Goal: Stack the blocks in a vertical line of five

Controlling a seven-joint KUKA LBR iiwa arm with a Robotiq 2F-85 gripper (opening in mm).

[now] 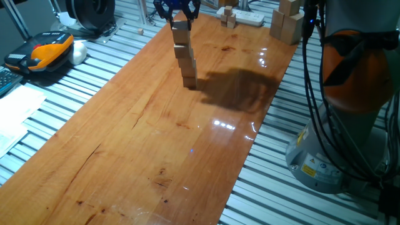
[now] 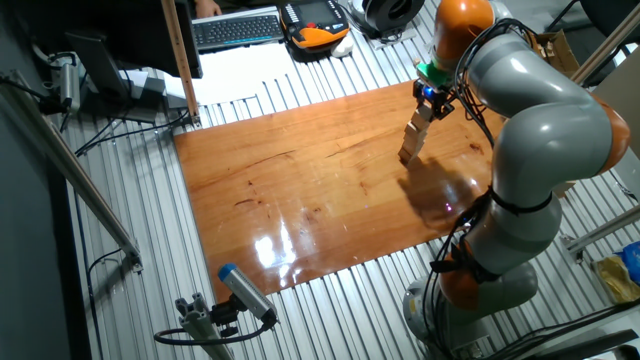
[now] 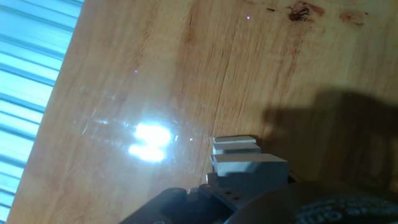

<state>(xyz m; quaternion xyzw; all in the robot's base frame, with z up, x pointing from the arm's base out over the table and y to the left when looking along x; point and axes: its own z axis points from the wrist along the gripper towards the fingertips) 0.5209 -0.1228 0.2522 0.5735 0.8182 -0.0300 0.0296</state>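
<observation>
Blocks (image 1: 185, 53) stand in a single column on the far part of the bench (image 1: 144, 144) in one fixed view — plain light-tan wooden cubes with square faces, five as far as I can count, each sitting a little off-line from the one below, so the column looks slightly crooked. The dark claw (image 1: 178, 15) sits at the very top with a finger on each side of the uppermost cube; whether it pinches the cube or merely brackets it I cannot tell. The bench top is a glossy reddish-brown board with long grain streaks, a few dark knots and bright lamp glare, laid over ribbed metal slats. Behind it lie larger pale wooden blocks (image 1: 287, 22) and a white power strip (image 1: 247, 17). A yellow label on the robot base (image 1: 315, 165) is too small to read.

From the other fixed view the column (image 2: 414, 135) appears as a short tan stack leaning on the board, the claw (image 2: 432, 98) right at its top, under the grey-and-orange arm (image 2: 530, 110).

The hand view looks straight down along the fingers: the stacked cubes, looking pale grey and square-edged, sit over the varnished grain, beside a white glare patch.
</observation>
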